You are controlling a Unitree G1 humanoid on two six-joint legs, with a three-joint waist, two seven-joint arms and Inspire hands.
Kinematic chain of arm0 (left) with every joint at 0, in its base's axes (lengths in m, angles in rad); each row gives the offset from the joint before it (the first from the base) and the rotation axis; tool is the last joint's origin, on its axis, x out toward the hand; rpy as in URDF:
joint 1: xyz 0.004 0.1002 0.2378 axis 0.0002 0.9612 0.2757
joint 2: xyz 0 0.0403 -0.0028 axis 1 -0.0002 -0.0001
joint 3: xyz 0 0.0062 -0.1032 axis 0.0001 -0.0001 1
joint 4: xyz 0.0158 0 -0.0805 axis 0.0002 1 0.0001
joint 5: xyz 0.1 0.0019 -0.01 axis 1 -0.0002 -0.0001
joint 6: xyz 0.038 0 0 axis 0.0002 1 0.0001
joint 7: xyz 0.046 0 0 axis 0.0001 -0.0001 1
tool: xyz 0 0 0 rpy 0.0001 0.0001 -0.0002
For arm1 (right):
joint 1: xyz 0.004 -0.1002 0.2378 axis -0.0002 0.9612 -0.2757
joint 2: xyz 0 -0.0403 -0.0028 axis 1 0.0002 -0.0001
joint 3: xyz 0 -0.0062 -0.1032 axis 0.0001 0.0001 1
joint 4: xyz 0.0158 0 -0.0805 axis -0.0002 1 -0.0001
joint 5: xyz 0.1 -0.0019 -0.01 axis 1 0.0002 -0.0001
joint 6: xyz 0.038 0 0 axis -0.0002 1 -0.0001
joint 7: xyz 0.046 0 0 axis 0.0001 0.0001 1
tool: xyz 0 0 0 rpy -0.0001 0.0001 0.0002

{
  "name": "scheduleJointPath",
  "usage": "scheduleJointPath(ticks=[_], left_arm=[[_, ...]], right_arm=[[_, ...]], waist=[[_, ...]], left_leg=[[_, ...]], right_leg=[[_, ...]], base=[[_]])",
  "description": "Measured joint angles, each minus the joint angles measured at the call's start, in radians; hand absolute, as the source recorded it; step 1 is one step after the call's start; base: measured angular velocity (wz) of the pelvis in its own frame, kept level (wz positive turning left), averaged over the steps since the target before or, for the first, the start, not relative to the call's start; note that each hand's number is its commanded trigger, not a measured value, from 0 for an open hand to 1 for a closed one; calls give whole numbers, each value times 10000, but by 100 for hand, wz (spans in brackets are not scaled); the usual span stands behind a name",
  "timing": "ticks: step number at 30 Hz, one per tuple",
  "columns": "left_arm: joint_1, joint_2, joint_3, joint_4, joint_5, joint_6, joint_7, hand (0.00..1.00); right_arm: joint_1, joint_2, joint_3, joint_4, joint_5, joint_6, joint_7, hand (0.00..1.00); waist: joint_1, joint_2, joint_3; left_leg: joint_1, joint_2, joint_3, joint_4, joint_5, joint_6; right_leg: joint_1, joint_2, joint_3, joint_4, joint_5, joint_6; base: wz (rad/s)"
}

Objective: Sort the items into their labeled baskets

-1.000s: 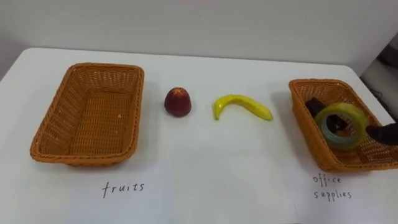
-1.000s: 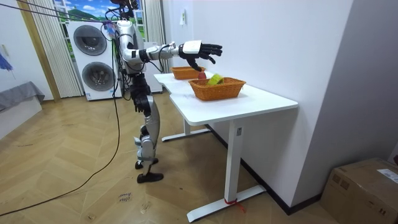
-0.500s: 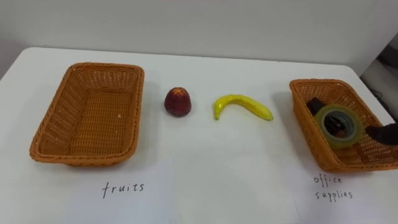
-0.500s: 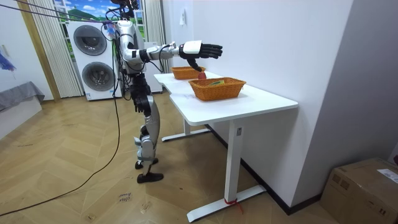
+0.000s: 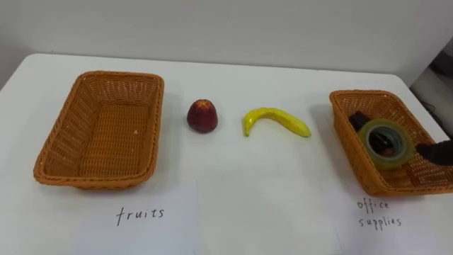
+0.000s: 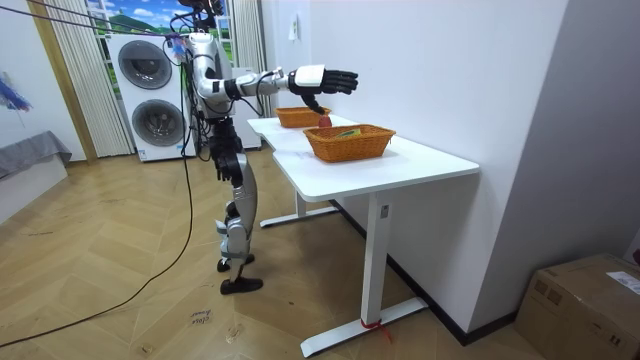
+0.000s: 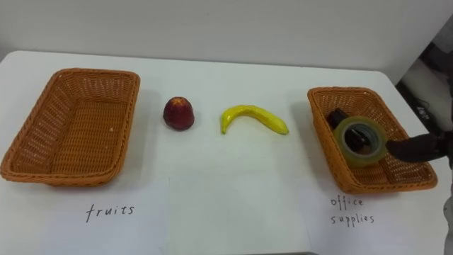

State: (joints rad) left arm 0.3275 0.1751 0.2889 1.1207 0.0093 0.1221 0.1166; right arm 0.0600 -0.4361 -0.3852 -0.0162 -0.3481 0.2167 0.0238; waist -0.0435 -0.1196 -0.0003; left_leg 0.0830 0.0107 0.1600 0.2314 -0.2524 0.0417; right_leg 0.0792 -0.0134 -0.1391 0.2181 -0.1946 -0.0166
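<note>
Left eye view: a white desk [image 5: 233,177] seen from above. A wicker left basket [image 5: 53,152] sits at the left, with a handwritten label [image 5: 141,212] in front of it. Near the middle of the desk lie a round red fruit [image 5: 202,115] and, to its right and apart from it, a yellow banana [image 5: 276,122]. At the right stands the right basket [image 5: 340,134]. It holds a greenish tape roll [image 5: 386,143] and a small dark object [image 5: 357,120] partly behind the roll.

The right hand [image 5: 439,151] comes in from the right edge. Its dark fingers are stretched out over this basket and grasp nothing.

Right eye view: the same layout. One straight fingertip ends just beside the tape roll, and I cannot tell whether it touches.

Room view: the robot stands upright at the desk's long left side, with two stacked washing machines [image 6: 148,90] behind it. Its right arm reaches level above the nearer basket, hand flat, fingers straight and spread. A cardboard box [image 6: 590,300] sits on the floor at the room view's right.
</note>
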Motion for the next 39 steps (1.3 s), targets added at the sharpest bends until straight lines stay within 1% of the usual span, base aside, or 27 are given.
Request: scheduleJointPath(ticks=[1, 2, 3, 4, 5, 7, 9, 10, 11, 12, 13, 15, 17, 19, 20, 22, 25, 28, 29, 30, 32, 33, 34, 36, 37, 38, 39], left_arm=[[-1, -7, 0, -1, 2, 7, 1, 0], [-2, -11, 1, -26, 4, 6, 9, 0], [-3, -11, 5, -63, 19, 6, 41, 0], [-2, -10, 5, -101, 20, 6, 66, 0], [-1, -6, 10, -150, 36, 0, 93, 0], [2, 0, 28, -221, 43, -22, 91, 0], [-1, 42, 29, -224, 41, -53, 79, 0], [0, 54, 36, -225, 41, -84, 77, 0], [0, 65, 35, -225, 42, -93, 77, 0], [4, 103, 22, -223, 33, -96, 77, 0], [8, 123, 19, -224, 33, -94, 76, 0], [-10, 151, -23, -230, 30, -69, 34, 0], [-43, 177, -184, -277, 30, -71, -5, 0], [-43, 180, -192, -363, 30, -69, -12, 0], [-41, 194, -196, -380, 30, -66, -13, 0], [-43, 230, -197, -410, 33, -37, -15, 0], [13, 212, -199, -413, 31, 61, -35, 0], [10, 220, -203, -445, 36, 115, -129, 0], [-6, 220, -221, -488, 27, 157, -167, 0], [-41, 241, -288, -517, 31, 221, -202, 0], [-51, 285, -381, -581, 36, 233, -225, 0], [-64, 313, -380, -580, 44, 224, -225, 0], [-62, 330, -371, -573, 49, 219, -225, 0], [-62, 448, -364, -567, 150, 208, -225, 0], [-62, 491, -366, -573, 189, 211, -230, 0], [-64, 588, -396, -572, 218, 218, -241, 0], [-80, 681, -443, -556, 209, 219, -246, 0]], right_arm=[[-33, 0, 1, -48, 11, 2, -1, 0], [-65, 1, 1, -271, 67, 29, -26, 0], [-77, 0, 0, -586, 220, 27, -100, 0], [-93, 0, 0, -748, 329, 27, -160, 0], [-206, 0, 0, -953, 505, 20, -253, 0], [-543, -26, 0, -1163, 723, 24, -379, 0], [-1030, -187, 12, -1417, 1091, 24, -536, 0], [-1221, -291, 12, -1600, 1329, 17, -623, 0], [-1298, -338, 18, -1667, 1511, 1, -680, 0], [-1442, -388, 50, -1777, 1799, -7, -762, 0], [-1485, -389, 78, -1829, 1901, -7, -793, 0], [-1664, -391, 276, -2022, 2225, -9, -885, 0], [-1813, -397, 449, -2041, 2295, -53, -920, 0], [-1973, -396, 674, -2009, 2309, -53, -924, 0], [-2029, -397, 807, -2003, 2367, -53, -924, 0], [-2065, -398, 957, -1927, 2609, -53, -920, 0], [-2226, -399, 1225, -1780, 2634, -52, -895, 0], [-2270, -402, 1480, -1513, 2616, -54, -806, 0], [-2270, -403, 1637, -1355, 2590, -43, -736, 0], [-2270, -400, 1814, -1256, 2603, -22, -650, 0], [-2271, -400, 2143, -1141, 2614, -5, -557, 0], [-2271, -401, 2336, -1069, 2569, 21, -463, 0], [-2270, -401, 2426, -1039, 2534, 26, -419, 0], [-2282, -411, 2585, -808, 2319, 20, -138, 0], [-2310, -413, 2593, -665, 2302, 22, -87, 0], [-2374, -505, 2761, -332, 2293, 23, -58, 0], [-2382, -747, 3065, 12, 2301, 20, 46, 0]], waist=[[2, 2, 0], [49, 41, -28], [75, 19, -16], [83, 54, -30], [129, 21, -14], [171, -8, -18], [225, -74, -9], [247, -123, 8], [260, -154, 17], [266, -189, 55], [272, -227, 56], [434, -298, 28], [508, -293, 30], [603, -265, 39], [703, -236, 39], [780, -212, 41], [821, -182, 43], [977, -198, 35], [1031, -208, 33], [1063, -223, 30], [1156, -251, 19], [1267, -332, -18], [1302, -341, -19], [1363, -447, 3], [1387, -529, -18], [1523, -646, 21], [1612, -772, 18]], left_leg=[[1, -3, 6, -9, 1, 0], [7, -5, 45, -42, 8, 4], [7, -12, 61, -97, 30, 8], [6, -15, 61, -113, 37, 8], [0, -15, 59, -131, 38, 8], [-11, -18, 56, -164, 41, 5], [-13, -18, 46, -184, 42, 5], [-19, -17, 31, -191, 41, 5], [-25, -17, 16, -194, 41, 5], [-31, -16, -15, -195, 41, 5], [-32, -14, -28, -192, 41, 4], [14, -10, -63, -182, 39, 5], [71, -20, -89, -174, 37, 8], [129, -26, -87, -206, 35, 12], [162, -31, -109, -240, 36, 13], [153, -56, -272, -239, 51, 24], [134, -58, -332, -239, 66, 16], [117, -54, -347, -238, 76, 2], [86, -56, -395, -225, 79, -1], [48, -56, -417, -192, 79, -1], [-15, -53, -425, -173, 81, -3], [-26, -54, -430, -175, 82, -4], [-34, -55, -440, -174, 82, -4], [-145, -63, -574, -109, 84, -5], [-208, -63, -604, -76, 83, -5], [-263, -57, -644, -17, 83, -7], [-363, -45, -662, 90, 79, -12]], right_leg=[[-6, 1, -8, 2, -1, 2], [-54, -1, -7, 34, -4, 3], [-87, 2, 4, 36, -4, 4], [-95, 3, 5, 36, -3, 4], [-96, 11, 7, 36, -3, 4], [-80, 22, 10, 56, -3, 4], [-80, 24, -4, 57, -4, 5], [-75, 26, -22, 51, -4, 5], [-68, 32, -37, 44, -4, 6], [-51, 42, -94, 33, -3, 6], [-42, 41, -128, 31, -3, 6], [14, 36, -201, 29, -2, 7], [73, 18, -280, 27, -2, 8], [122, 12, -274, 28, -2, 8], [160, 2, -293, 23, -2, 9], [216, -10, -488, 18, -3, 10], [231, -24, -640, 18, -10, 20], [209, -24, -748, 17, -11, 20], [206, -31, -853, 16, -11, 20], [193, -35, -876, 16, -10, 20], [152, -34, -897, 16, -10, 20], [138, -33, -912, 17, -10, 20], [136, -31, -932, 15, -10, 20], [111, -45, -1150, 17, -10, 20], [72, -45, -1155, 17, -10, 20], [48, -40, -1172, 15, -10, 19], [12, -35, -1180, 7, -10, 19]], base=[[-4], [-6], [-6], [0], [0], [0], [2], [5], [8], [9], [11], [6], [4], [0], [8], [19], [10], [1], [8], [9], [2], [0], [5], [15], [15], [9], [10]])
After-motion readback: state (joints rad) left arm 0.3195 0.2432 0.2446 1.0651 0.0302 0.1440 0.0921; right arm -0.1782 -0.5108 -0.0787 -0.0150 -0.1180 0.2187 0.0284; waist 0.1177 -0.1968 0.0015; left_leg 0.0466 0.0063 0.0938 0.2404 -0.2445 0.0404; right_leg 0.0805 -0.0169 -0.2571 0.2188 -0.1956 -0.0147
